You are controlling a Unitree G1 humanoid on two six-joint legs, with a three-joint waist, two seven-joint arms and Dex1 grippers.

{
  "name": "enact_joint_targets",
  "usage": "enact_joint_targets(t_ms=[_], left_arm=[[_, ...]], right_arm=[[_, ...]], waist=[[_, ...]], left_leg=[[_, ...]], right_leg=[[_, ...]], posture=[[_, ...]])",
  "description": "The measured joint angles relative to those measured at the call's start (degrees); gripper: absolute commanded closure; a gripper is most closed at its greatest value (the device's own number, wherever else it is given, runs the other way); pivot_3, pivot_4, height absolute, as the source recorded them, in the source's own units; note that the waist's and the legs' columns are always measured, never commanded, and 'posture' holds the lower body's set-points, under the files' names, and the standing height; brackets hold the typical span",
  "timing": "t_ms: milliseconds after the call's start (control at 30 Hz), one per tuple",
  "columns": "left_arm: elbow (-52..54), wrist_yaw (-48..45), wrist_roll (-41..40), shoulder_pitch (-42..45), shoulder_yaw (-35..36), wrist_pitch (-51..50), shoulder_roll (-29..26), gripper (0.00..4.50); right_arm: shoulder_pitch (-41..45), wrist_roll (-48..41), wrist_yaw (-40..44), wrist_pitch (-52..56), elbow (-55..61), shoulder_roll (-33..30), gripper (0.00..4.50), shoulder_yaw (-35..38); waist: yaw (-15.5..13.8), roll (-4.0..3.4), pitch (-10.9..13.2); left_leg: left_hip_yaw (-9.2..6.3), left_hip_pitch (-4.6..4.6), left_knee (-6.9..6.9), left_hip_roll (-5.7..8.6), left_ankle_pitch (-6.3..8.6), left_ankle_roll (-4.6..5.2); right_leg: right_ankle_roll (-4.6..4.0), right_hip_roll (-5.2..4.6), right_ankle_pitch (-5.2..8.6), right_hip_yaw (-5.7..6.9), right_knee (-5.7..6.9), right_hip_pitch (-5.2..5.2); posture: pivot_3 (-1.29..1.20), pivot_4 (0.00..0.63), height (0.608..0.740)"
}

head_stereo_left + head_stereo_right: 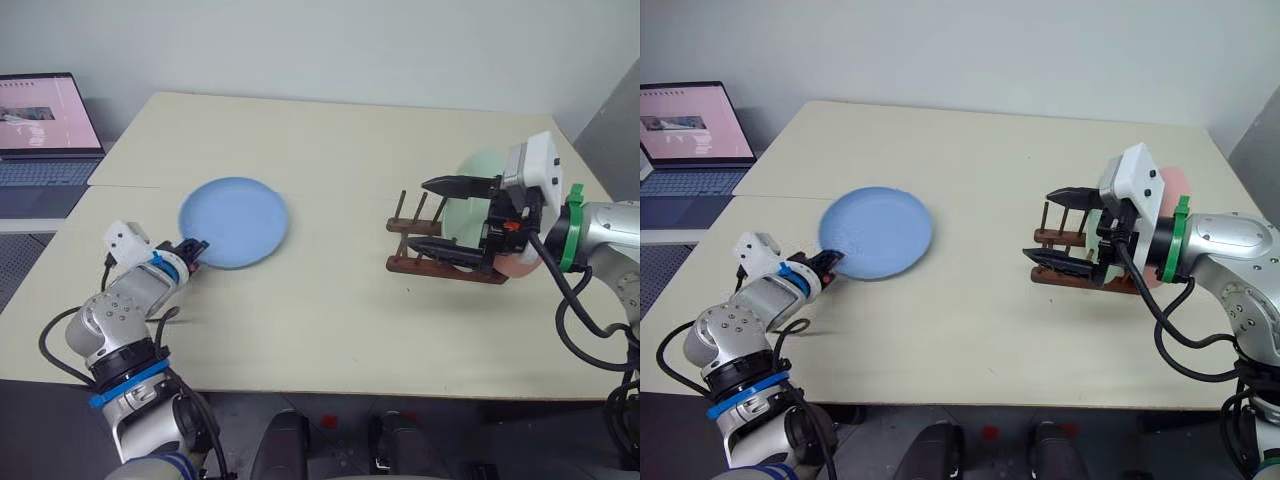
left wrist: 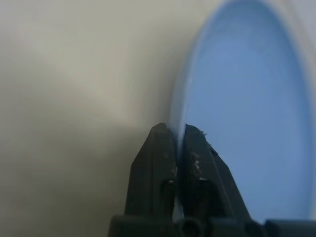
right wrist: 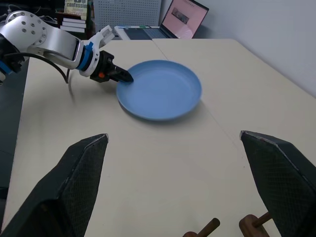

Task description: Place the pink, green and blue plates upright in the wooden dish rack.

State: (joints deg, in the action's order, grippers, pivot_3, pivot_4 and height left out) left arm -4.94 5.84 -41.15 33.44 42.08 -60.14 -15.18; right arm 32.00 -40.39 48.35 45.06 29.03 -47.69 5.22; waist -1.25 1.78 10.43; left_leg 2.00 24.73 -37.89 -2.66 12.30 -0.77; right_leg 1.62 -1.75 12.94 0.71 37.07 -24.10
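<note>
Worktop [image 1: 330,320] is lying pale beside a laptop [image 1: 45,125]; blue plate [image 1: 234,221] is lying flat, left tool [image 1: 194,250] pinching its rim, right tool [image 1: 452,215] gaping by the rack [image 1: 425,262].

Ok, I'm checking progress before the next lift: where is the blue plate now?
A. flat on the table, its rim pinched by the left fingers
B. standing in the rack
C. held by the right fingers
A: the blue plate lies flat on the table, with the left gripper shut on its near rim.
</note>
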Motion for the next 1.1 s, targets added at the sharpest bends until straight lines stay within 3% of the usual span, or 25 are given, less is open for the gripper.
enact_joint_targets(t_ms=[233, 500, 767, 900, 1100], left_arm=[[3.5, 2.5, -4.2, 7.2, -3.2, -0.1, 4.0, 4.48], [6.8, 12.3, -2.4, 12.1, -9.3, 0.8, 10.5, 4.48], [7.7, 13.8, -3.1, 13.3, -11.6, 0.2, 11.3, 4.48], [8.7, 13.8, -4.1, 13.3, -12.3, -1.8, 11.3, 4.5], [9.9, 13.7, -4.4, 13.3, -12.7, -2.8, 10.9, 4.5]], right_arm=[[3.1, 9.4, -1.6, -6.2, -0.3, 4.1, 0.0, -10.2], [12.1, 39.0, -6.5, -24.9, -12.9, 11.4, 0.0, -30.9], [18.1, 58.2, -11.0, -38.2, -30.0, 20.0, 0.0, -39.5], [19.2, 62.5, -12.2, -41.1, -35.7, 23.2, 0.95, -40.2], [19.5, 65.8, -13.3, -43.4, -39.5, 25.8, 3.26, -40.0]], waist=[[0.2, 0.0, 0.0], [0.8, 0.01, 0.0], [1.3, 0.0, 0.0], [1.3, 0.0, 0.0], [1.3, 0.0, 0.0]], left_leg=[[0.0, 0.0, -0.01, 0.0, -0.01, 0.0], [0.04, 0.01, 0.0, 0.01, -0.01, -0.02], [0.02, 0.01, 0.01, 0.0, -0.03, -0.04], [0.0, 0.01, 0.01, 0.0, -0.03, -0.05], [-0.01, 0.01, 0.01, 0.0, -0.04, -0.06]], right_leg=[[0.14, 0.09, 0.03, -0.01, 0.01, -0.01], [0.09, 0.11, -0.04, -0.06, 0.0, -0.04], [0.07, 0.12, -0.05, -0.03, 0.03, -0.04], [0.06, 0.11, -0.06, -0.05, 0.01, -0.04], [0.06, 0.1, -0.06, -0.04, 0.03, -0.03]], posture=[[0.0, 0.15, 0.74], [0.0, 0.15, 0.74], [0.0, 0.15, 0.74], [0.0, 0.15, 0.74], [0.0, 0.15, 0.74]])
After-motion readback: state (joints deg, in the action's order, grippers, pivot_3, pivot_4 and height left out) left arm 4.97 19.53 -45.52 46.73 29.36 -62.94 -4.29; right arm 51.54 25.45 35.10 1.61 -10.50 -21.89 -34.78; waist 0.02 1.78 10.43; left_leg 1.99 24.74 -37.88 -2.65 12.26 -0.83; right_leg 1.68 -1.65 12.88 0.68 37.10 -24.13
